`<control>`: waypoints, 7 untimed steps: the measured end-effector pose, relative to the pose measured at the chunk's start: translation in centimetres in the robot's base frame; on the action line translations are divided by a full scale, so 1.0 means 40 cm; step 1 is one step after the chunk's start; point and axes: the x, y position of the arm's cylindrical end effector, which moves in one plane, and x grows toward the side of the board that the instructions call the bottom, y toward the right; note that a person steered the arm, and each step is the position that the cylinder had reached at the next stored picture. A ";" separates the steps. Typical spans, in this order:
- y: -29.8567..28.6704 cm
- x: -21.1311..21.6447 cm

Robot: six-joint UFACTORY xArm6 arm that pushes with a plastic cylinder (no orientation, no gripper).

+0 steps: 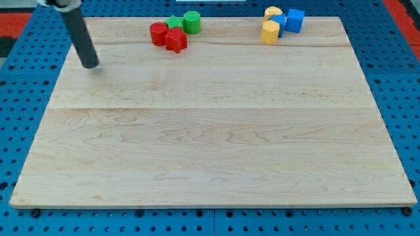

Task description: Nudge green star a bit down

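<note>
Camera view. Pale wooden table (210, 151) on a blue pegboard surface (26, 78). The arm carries no gripper, so there is no open or closed state to note; it ends in a dark rod (79, 33) that slants in from the view's top left.

My tip (90, 65) rests on the table near its left edge, well apart from every block, to the view's left of and slightly below the red and green cluster.

Cluster at the view's top, left of centre:
- green star (174, 23), partly hidden, only its upper part showing, close to the table's top edge.
- red cylinder (158, 33) just to its left, touching or nearly so.
- red star (176, 40) directly below the green star, pressed against it.
- green cylinder (191, 21) just to the green star's right, touching or nearly so.

Second cluster at the view's top right, well apart from the first:
- yellow block (273, 12), rounded top, shape unclear.
- yellow cylinder-like block (270, 31) below it.
- blue block (281, 21) between them, mostly hidden.
- blue cube (295, 19) on the right.
</note>
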 end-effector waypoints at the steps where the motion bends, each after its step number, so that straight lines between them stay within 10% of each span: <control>1: 0.026 -0.099; 4: 0.311 -0.330; 7: 0.366 -0.331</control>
